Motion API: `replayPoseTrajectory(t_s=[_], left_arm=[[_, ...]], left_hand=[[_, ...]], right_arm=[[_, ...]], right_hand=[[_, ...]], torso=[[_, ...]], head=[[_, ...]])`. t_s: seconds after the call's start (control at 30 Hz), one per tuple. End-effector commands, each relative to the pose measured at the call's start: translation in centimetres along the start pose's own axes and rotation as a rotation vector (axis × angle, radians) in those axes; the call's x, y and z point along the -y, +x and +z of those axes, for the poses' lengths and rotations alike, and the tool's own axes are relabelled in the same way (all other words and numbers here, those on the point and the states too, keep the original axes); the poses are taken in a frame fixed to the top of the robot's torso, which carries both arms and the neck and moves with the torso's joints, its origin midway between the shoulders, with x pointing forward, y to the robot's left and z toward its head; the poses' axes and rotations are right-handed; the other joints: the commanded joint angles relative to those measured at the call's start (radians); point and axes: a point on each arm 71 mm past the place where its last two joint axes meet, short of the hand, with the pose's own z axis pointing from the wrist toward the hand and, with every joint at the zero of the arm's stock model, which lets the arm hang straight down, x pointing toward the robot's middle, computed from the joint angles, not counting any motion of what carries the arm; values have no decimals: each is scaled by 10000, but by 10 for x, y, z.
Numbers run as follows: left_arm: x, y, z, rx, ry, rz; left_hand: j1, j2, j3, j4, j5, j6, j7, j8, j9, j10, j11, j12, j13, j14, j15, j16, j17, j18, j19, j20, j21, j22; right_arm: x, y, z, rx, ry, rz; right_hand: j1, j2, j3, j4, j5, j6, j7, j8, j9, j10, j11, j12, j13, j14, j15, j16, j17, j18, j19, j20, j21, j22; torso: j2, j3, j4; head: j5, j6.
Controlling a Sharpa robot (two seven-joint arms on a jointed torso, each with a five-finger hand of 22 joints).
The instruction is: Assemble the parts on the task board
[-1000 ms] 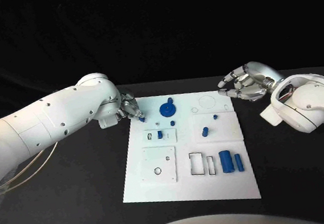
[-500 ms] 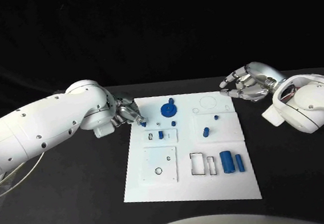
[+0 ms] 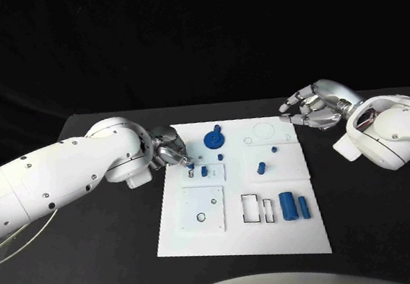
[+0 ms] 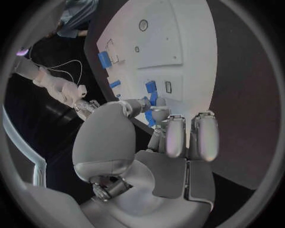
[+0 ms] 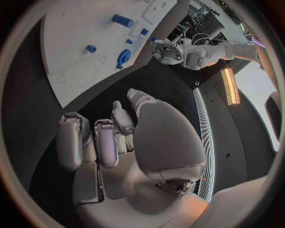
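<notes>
The white task board (image 3: 242, 242) lies mid-table; the left wrist view shows the task board (image 4: 178, 42) too. My left hand (image 3: 168, 150) hovers over its left edge, pinching a small blue part (image 3: 186, 163) between thumb and a finger, just above a small slot next to a blue block (image 3: 204, 171). The left wrist view has the pinched part (image 4: 148, 100) at my fingertips. A blue gear (image 3: 212, 139), a short peg (image 3: 259, 168) and two blue cylinders (image 3: 293, 205) rest on the board. My right hand (image 3: 310, 107) hangs off the board's far right corner, fingers curled, holding nothing.
The black table (image 3: 85, 249) stretches wide on both sides of the board. Empty rectangular slots (image 3: 255, 207) and a raised white plate (image 3: 203, 208) take up the board's near half. A faint circular outline (image 3: 263, 130) marks its far right.
My left hand has risen and moved slightly toward me and to the right, and holds the blue part over the board's left edge. The right hand has hardly moved.
</notes>
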Motion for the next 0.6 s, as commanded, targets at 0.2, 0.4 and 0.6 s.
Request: replayPoseTrajectory(t_s=[0.2, 0.4, 0.6], left_arm=[[0, 9, 6, 57, -217, 568], [-2, 14, 8, -78, -349, 777], [-2, 15, 8, -131, -410, 887]], left_hand=[[-45, 1, 1965, -1899, 73, 100, -51, 33, 115, 94, -7, 88, 66, 407, -74, -9, 13, -75, 93, -15, 68, 422], [-106, -45, 2003, -1944, 280, 137, -71, 58, 111, 143, -27, 108, 91, 408, -93, -10, 14, -87, 133, -36, 98, 476], [-147, -73, 2009, -1973, 447, 157, -81, 73, 108, 183, -39, 137, 135, 410, -104, -9, 17, -88, 139, -50, 107, 488]], right_arm=[[1, 2, 0, -181, -17, -80], [1, 2, -1, -202, 10, -82], [1, 2, -1, -206, 10, -80]], right_hand=[[-56, -47, 45, 15, 69, -74, 24, 67, 11, -64, 1, -50, -9, 570, -64, -36, 551, 90, -90, -4, -46, 1235], [-80, -44, 52, 37, 78, -77, 23, 77, 11, -71, 1, -59, -21, 569, -63, -43, 540, 94, -98, -4, -63, 1225], [-80, -44, 52, 37, 78, -77, 23, 77, 11, -71, 1, -59, -21, 569, -63, -43, 540, 94, -98, -4, -63, 1225]], torso=[[27, 7, -21], [17, 15, -17], [13, 16, -13]], head=[[-13, -2], [-9, -39], [-6, -52]])
